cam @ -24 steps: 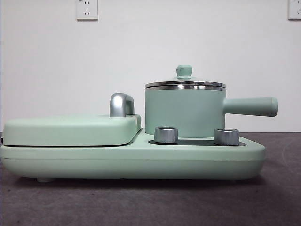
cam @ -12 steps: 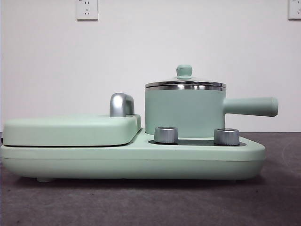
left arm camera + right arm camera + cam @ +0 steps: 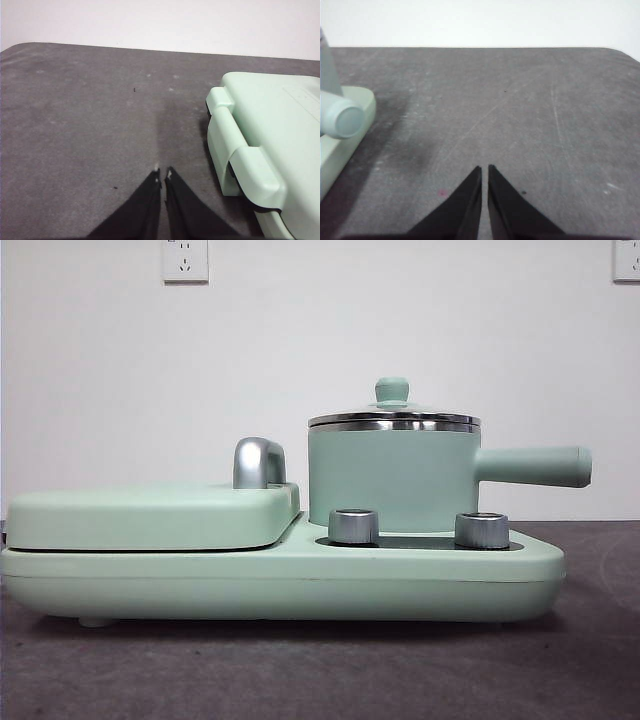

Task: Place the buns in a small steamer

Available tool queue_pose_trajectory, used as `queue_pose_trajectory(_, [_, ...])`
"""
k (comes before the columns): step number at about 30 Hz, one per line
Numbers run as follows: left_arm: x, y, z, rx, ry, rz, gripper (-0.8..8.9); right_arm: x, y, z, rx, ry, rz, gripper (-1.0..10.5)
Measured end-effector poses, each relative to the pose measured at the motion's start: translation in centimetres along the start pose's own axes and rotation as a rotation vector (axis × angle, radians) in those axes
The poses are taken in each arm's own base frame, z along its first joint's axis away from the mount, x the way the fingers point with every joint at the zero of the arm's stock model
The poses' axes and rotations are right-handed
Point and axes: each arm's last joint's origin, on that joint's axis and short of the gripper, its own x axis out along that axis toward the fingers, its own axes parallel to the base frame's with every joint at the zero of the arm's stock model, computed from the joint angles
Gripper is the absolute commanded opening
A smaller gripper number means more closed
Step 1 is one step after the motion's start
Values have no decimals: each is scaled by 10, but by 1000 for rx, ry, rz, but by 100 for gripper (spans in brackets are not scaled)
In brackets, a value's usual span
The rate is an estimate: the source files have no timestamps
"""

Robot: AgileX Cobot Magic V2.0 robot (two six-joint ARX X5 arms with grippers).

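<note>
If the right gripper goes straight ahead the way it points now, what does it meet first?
Probably nothing: ahead of the right gripper lies only bare grey table. The small steamer's handle stays off to one side.

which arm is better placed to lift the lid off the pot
Right, probably. The right gripper hangs shut beside the pot handle's end; the left gripper, also shut, is by the flat griddle side, farther from the lid.

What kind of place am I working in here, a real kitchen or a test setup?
Probably a test bench, not a kitchen: a bare white wall with sockets, a worn grey table mat, and only a mint-green breakfast cooker with its lidded steamer pot. No buns in view.
</note>
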Motion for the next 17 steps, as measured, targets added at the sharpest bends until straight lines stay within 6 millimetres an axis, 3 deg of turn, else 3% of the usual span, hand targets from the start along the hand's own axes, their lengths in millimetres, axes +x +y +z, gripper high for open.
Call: queue_pose_trajectory(17, [0, 0, 0, 0, 0, 0, 20, 0, 0, 0, 0, -1, 7, 18])
